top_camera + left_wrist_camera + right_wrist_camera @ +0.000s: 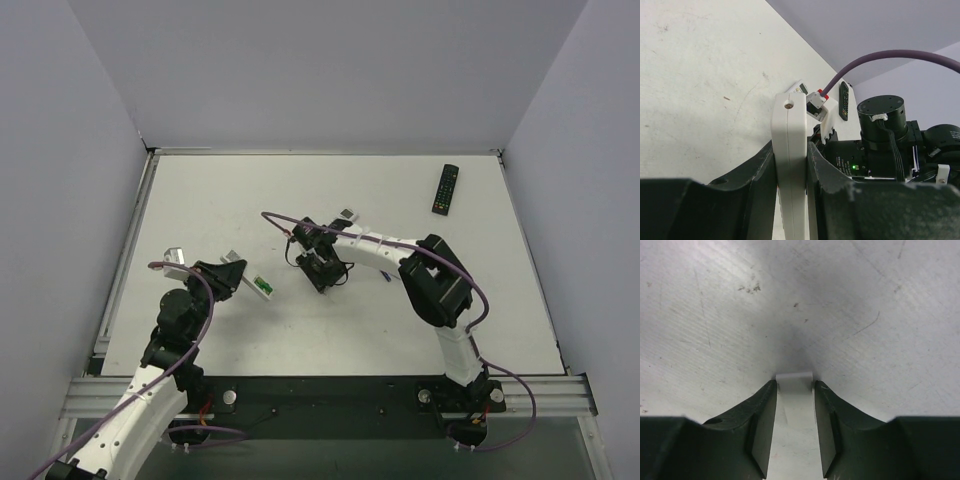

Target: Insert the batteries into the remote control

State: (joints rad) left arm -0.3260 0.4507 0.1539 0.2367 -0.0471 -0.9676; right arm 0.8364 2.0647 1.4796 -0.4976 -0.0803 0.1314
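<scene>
The left pincer [791, 146] is clamped on the remote control [789, 120], its two dark fingers [765, 165] pressed against the long sides of the slim white bar. The bar stands on edge between them, and its far end, marked by a small round hole, sticks out past the fingertips. From above, this pincer sits over the left part of the counter [300, 190], raised and angled toward the middle. A small green shape shows on the held bar just to its right, between the two arms. The right arm stretches leftward across the middle of the counter and its right pincer [795, 385] points down at the surface. Its fingers are closed against both edges of a thin white strip [795, 410], which fills the gap between them and ends in a squared-off tip close to the scratched counter; whether that tip touches the surface cannot be told. A black remote [445, 188] lies near the far right corner, well away from both arms, and a small white device [348, 215] rests just beyond the right arm's forearm
</scene>
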